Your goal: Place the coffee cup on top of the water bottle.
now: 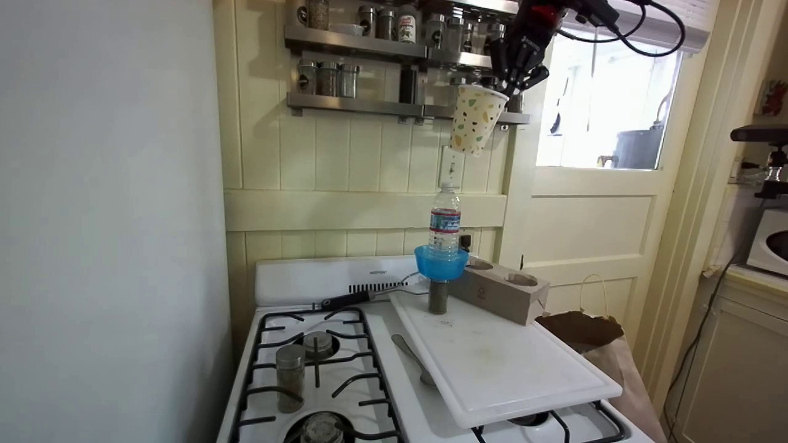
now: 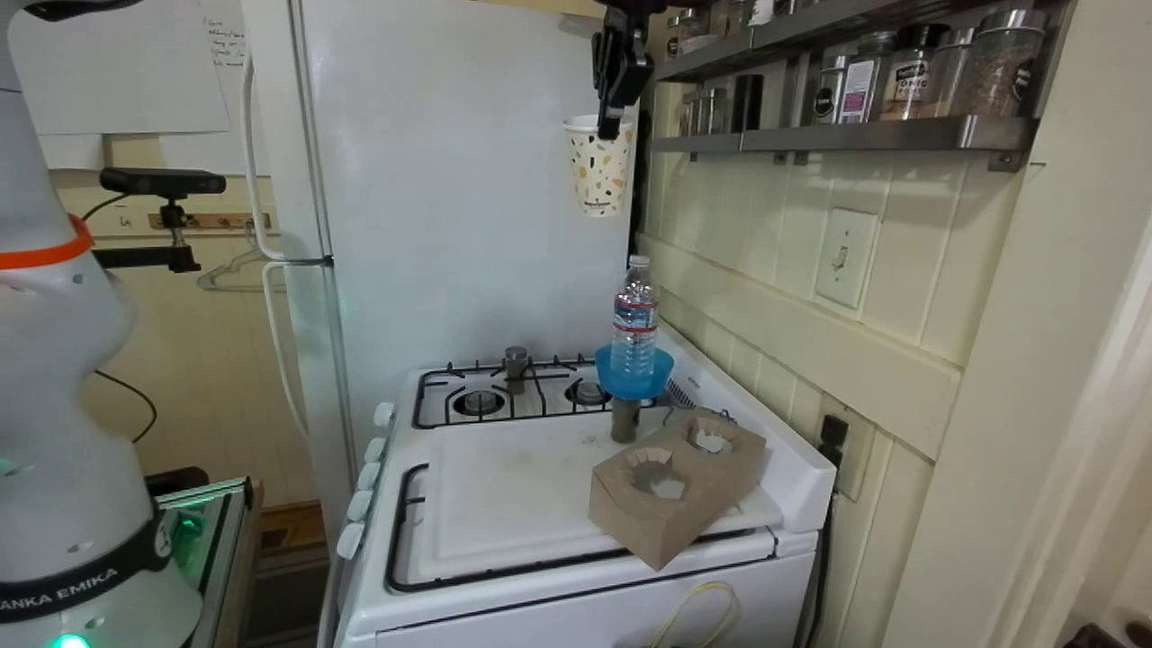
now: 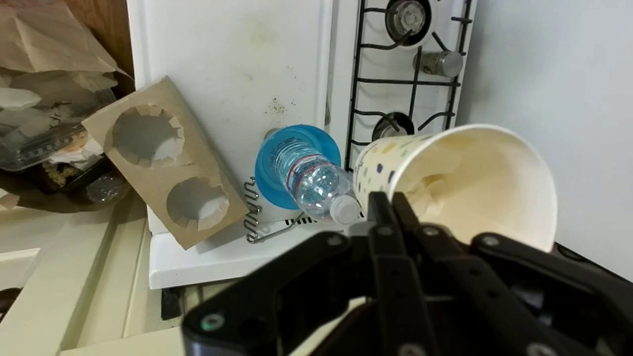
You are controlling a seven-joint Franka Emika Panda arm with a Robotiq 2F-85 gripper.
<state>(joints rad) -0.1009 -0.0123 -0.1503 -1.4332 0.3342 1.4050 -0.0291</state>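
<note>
The coffee cup, cream-white with coloured specks, hangs in the air above the stove in both exterior views (image 1: pixel 477 120) (image 2: pixel 598 175). My gripper (image 3: pixel 388 200) is shut on the cup's rim, one finger inside and one outside; the cup's open mouth (image 3: pixel 494 178) shows in the wrist view. The gripper also shows in both exterior views (image 1: pixel 511 89) (image 2: pixel 610 133). The water bottle (image 1: pixel 444 221) (image 2: pixel 635 328) stands upright, white cap on, in a blue bowl (image 1: pixel 441 266). The cup is higher than the bottle's cap (image 3: pixel 345 209) and apart from it. The cup tilts slightly in an exterior view.
The blue bowl rests on a spice jar (image 1: pixel 438 298) on a white cutting board (image 1: pixel 505 363). A cardboard holder with two holes (image 2: pixel 675 486) lies beside it. Metal spice shelves (image 1: pixel 357 101) are on the wall behind. A fridge (image 2: pixel 450 180) stands beside the stove, and another jar (image 1: pixel 290 376) is on the stove's burner grate.
</note>
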